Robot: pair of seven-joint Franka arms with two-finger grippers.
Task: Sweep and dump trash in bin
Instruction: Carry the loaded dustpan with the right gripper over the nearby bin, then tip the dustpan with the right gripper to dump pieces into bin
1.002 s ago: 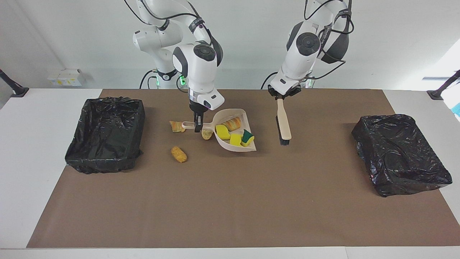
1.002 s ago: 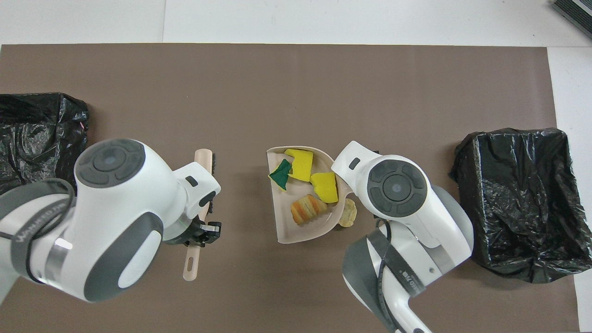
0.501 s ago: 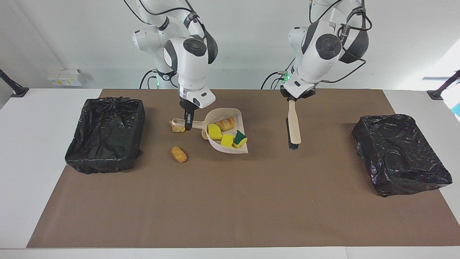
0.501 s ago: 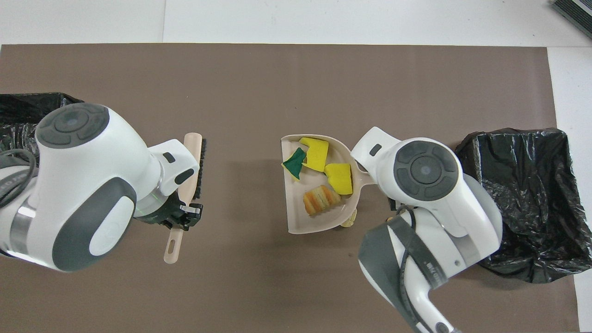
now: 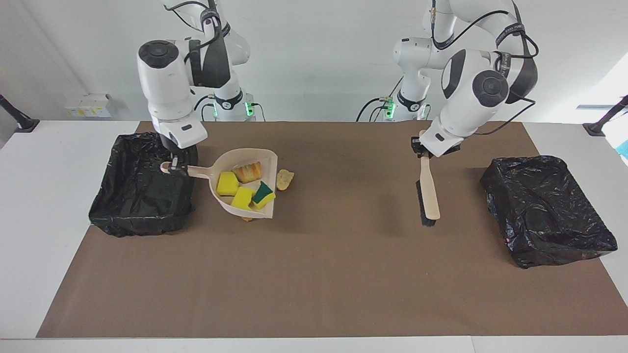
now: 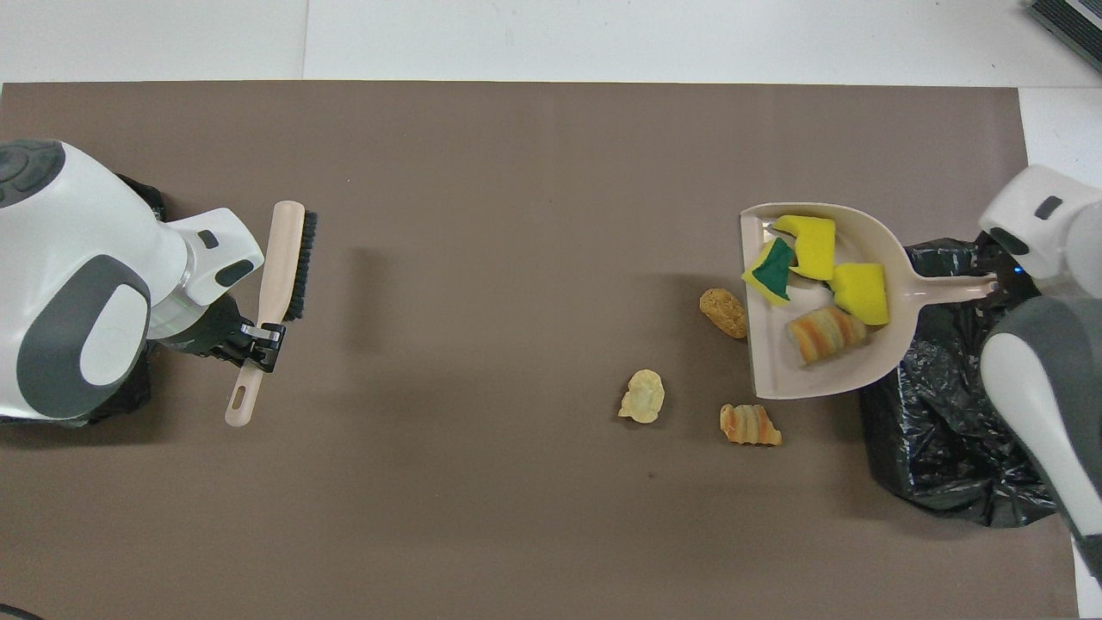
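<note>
My right gripper (image 5: 173, 166) (image 6: 990, 281) is shut on the handle of the beige dustpan (image 5: 223, 162) (image 6: 769, 370), over the edge of the black-lined bin (image 5: 142, 186) (image 6: 947, 448) at the right arm's end. The pan hangs above the mat beside that bin. In it lie two yellow sponge chunks (image 6: 809, 245), a green-topped one (image 6: 772, 269) and a striped bread piece (image 6: 825, 334). Three trash scraps (image 6: 723, 312) (image 6: 644, 396) (image 6: 751, 424) lie loose on the mat. My left gripper (image 5: 422, 147) (image 6: 258, 337) is shut on the brush (image 5: 428, 193) (image 6: 284, 258).
A second black-lined bin (image 5: 544, 211) stands at the left arm's end of the table, mostly covered by the left arm in the overhead view. A brown mat (image 5: 314, 274) covers the table's middle, with white table margins at both ends.
The right arm has lifted the loaded dustpan and carried it toward the bin at its end, uncovering the loose scraps. The left arm has swung the brush toward its own end of the table.
</note>
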